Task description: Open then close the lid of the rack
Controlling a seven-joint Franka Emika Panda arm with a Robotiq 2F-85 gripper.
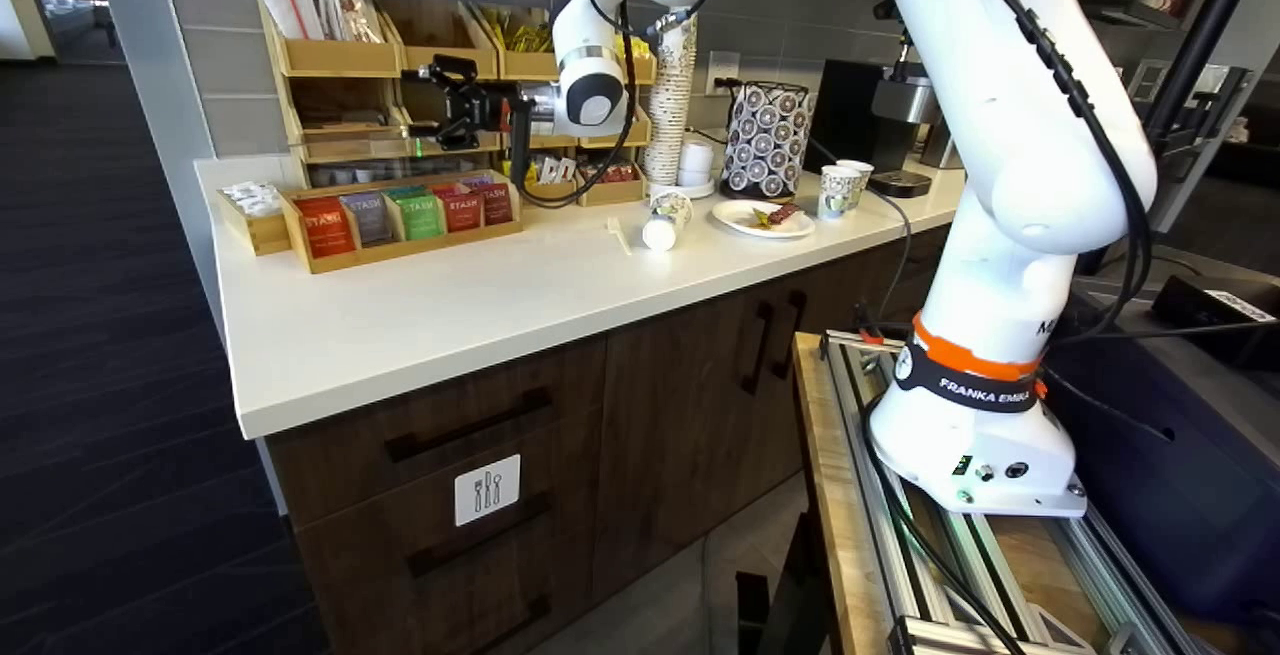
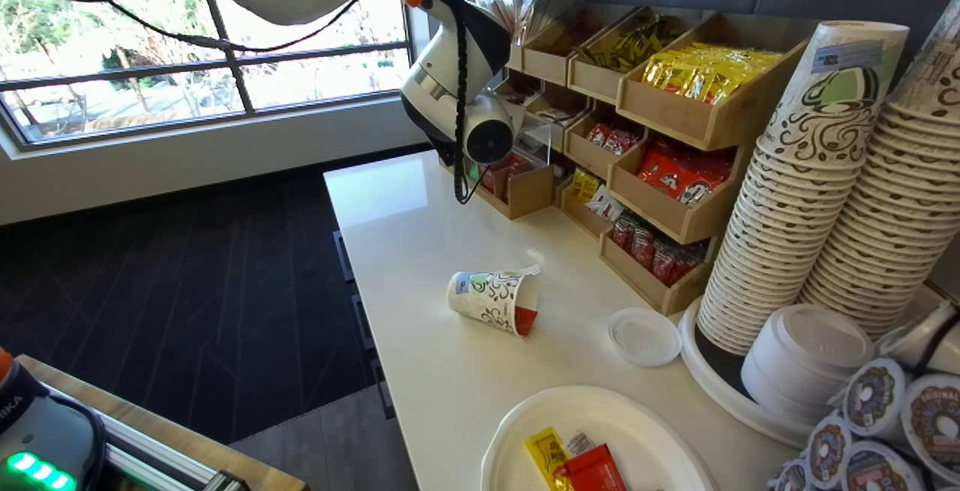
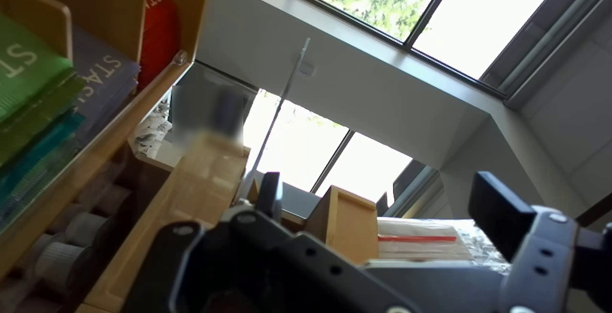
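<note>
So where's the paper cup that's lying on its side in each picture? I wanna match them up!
In an exterior view: the paper cup is a little above the picture's middle.
In an exterior view: the paper cup is a little below the middle, open end to the right.
Wrist view: it's not there.
To match all three, find the wooden rack.

Smooth wooden rack [image 2: 649,204], clear plastic lid [image 2: 535,145], glossy countertop [image 2: 427,251]
</note>
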